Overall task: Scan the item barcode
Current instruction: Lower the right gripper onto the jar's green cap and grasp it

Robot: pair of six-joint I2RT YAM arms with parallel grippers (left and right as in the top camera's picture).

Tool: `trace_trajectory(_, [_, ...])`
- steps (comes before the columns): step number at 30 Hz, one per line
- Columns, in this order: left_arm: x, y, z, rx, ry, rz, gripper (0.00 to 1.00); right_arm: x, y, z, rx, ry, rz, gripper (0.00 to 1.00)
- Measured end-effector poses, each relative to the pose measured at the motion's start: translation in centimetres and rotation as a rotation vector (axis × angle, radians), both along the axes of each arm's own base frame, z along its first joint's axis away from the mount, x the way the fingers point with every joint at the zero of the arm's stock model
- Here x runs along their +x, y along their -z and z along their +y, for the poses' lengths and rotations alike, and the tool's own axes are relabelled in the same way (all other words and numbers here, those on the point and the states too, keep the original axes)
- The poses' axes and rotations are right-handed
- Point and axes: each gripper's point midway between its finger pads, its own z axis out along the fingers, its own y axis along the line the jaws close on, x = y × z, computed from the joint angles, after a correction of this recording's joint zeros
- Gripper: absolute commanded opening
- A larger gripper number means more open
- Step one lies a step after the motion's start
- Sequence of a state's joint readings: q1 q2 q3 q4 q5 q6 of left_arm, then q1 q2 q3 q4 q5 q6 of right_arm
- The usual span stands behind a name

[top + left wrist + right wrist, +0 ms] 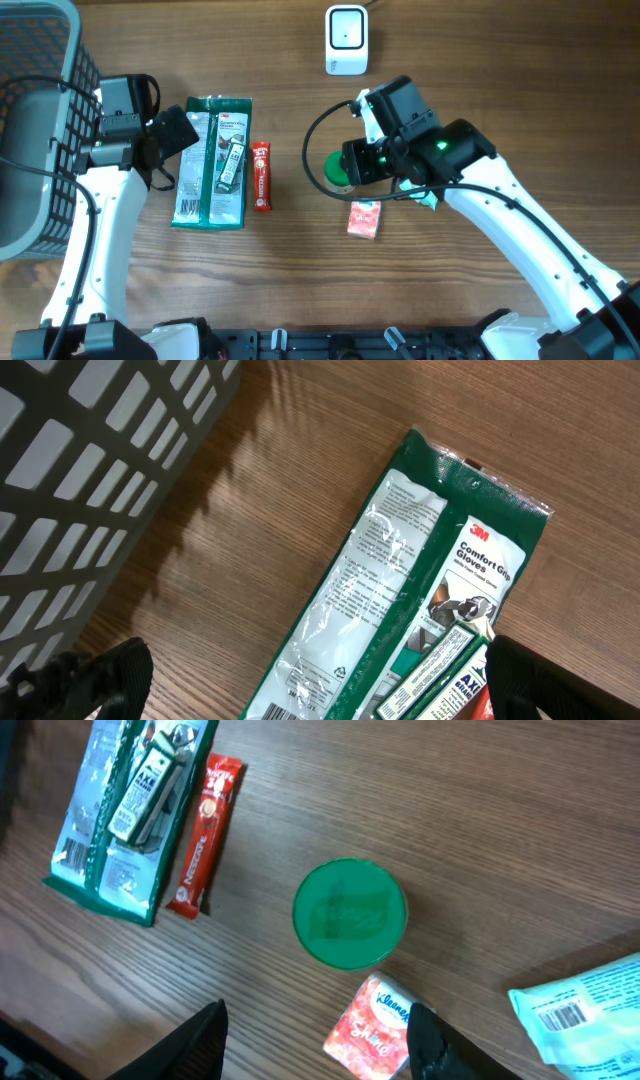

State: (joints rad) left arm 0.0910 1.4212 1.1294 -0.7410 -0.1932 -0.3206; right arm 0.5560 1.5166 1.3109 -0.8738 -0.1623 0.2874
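overhead: the green-lidded tub (334, 170) stands upright on the bench (500, 80). the right gripper (358, 165) sits right over the tub's right side and half covers it. the white scanner (346, 38) is well apart from the tub, toward the far edge. the tissue pack (364, 219) is just beside the tub on the near side. the coffee stick (261, 176) and gloves pack (210, 160) lie left of the tub, long axes running far-to-near. the left gripper (175, 135) is at the pack's far-left corner, well apart from the tub. the right arm is clearly nearer.

left wrist: the left gripper (320, 685) is spread wide and holds nothing. the gloves pack (400, 590) with a gum pack on it and the edge of the coffee stick lie under it, with no tub in sight.

right wrist: the right gripper (315, 1030) is released, its fingers (205, 1040) apart with nothing between the tips. the tub (350, 913) sits just ahead of the tips, centred on the gap, round lid facing up, so there is no long axis to line up with. the tissue pack (368, 1025) pokes in between the fingers on the near side of the tub. likely snag: closing catches the tissue pack instead, so the reach needs to go forward and down first.
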Motion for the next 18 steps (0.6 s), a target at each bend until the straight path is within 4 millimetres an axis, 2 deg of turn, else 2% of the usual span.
trace_trajectory(4, [0.0,0.0,0.0,0.0,0.0,0.0,1.0,0.7,0.0,-1.0,0.0,0.032,0.0,0.59])
trace_trajectory(8, [0.0,0.0,0.0,0.0,0.0,0.0,1.0,1.5,0.0,-2.3,-0.005,0.073,-0.003,0.69])
trace_trajectory(10, [0.0,0.0,0.0,0.0,0.0,0.0,1.0,1.7,0.0,-2.6,-0.005,0.085,-0.002,0.7])
trace_trajectory(18, [0.0,0.0,0.0,0.0,0.0,0.0,1.0,1.8,0.0,-2.7,-0.005,0.088,-0.002,0.74])
